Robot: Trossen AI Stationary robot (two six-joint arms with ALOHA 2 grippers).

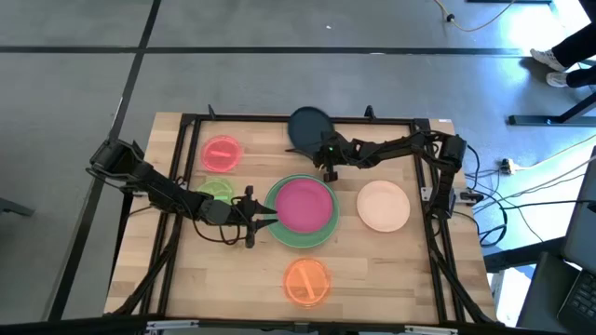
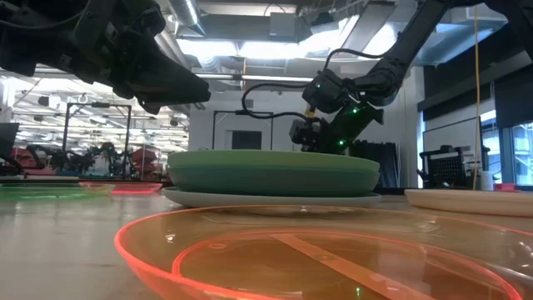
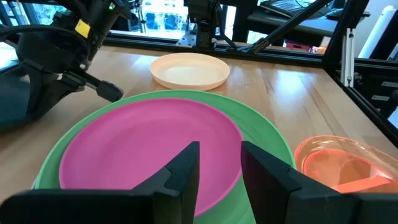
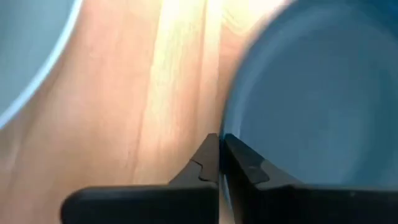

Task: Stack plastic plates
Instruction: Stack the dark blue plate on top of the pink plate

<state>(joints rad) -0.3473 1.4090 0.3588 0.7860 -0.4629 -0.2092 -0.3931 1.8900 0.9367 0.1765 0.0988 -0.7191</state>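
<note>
- Magenta plate (image 1: 304,205) lies flat, rim up, nested in the light green plate (image 1: 279,229) at mid-desk (image 1: 391,270).
- Around it: peach plate (image 1: 383,206), orange plate (image 1: 306,281), lime plate (image 1: 216,191), red-pink plate (image 1: 222,153).
- Left gripper (image 1: 259,220) sits at the green rim, fingers (image 3: 186,171) parted, holding nothing.
- Right gripper (image 1: 330,171) has its fingers pinched on the dark navy plate (image 1: 307,127) rim.

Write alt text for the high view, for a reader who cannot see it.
On a wooden table, a magenta plate sits on a green plate at centre, the left gripper at its rim. The right gripper pinches a dark navy plate; peach, orange, red-pink and lime plates lie around.
</note>
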